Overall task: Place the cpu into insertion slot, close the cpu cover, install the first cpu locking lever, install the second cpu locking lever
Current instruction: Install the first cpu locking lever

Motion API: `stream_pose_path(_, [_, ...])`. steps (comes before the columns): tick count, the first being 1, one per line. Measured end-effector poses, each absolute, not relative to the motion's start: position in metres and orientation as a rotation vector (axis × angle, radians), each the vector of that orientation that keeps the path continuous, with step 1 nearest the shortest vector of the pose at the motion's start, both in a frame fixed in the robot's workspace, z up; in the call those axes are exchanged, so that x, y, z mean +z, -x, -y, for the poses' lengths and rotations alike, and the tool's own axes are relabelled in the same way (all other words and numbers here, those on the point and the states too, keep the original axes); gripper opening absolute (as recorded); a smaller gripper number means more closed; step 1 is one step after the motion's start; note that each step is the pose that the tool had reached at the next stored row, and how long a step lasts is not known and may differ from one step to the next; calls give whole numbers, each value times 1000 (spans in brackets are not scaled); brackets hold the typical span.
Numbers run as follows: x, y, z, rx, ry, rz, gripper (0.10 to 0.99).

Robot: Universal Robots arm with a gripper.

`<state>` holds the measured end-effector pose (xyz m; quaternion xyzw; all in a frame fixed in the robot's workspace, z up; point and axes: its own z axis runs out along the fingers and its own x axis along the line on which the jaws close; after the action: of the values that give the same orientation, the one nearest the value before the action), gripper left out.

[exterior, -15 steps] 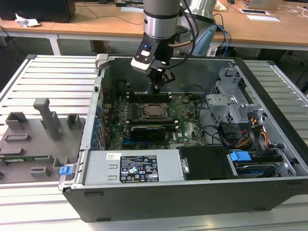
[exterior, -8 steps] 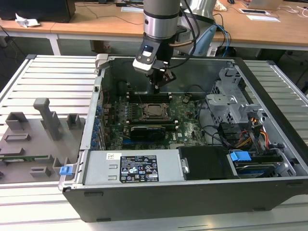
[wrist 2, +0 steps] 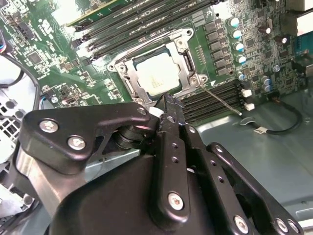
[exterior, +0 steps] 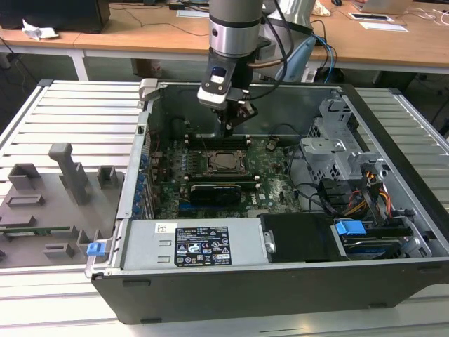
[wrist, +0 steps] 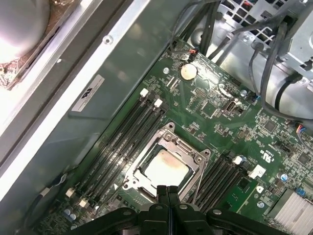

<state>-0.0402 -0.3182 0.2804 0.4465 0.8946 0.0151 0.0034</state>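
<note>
While your cpu (exterior: 226, 162) is sitting in the insertion slot (exterior: 212, 163) mid-frame in the exterior view, the cpu cover (wrist: 193, 159) is lying flat around it; just behind, upper middle, your gripper (exterior: 231, 126) is hovering, fingers pressed together, holding nothing.

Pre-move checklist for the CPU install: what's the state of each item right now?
1. cpu seated flat in the insertion slot: ok.
2. cpu cover down around the chip: ok, in both wrist views.
3. One locking lever latched: not ok; the thin rod angles away from the socket corner in the second wrist view.
4. Other locking lever latched: cannot tell.
5. hand empty: ok, shut and holding nothing.
6. hand clear of the board: ok, it hangs above the socket's edge in the exterior view.
</note>
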Motion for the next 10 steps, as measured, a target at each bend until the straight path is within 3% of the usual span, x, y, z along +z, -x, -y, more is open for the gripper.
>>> stream_pose_path(10, [280,40,318,48,-1278,-2863,106])
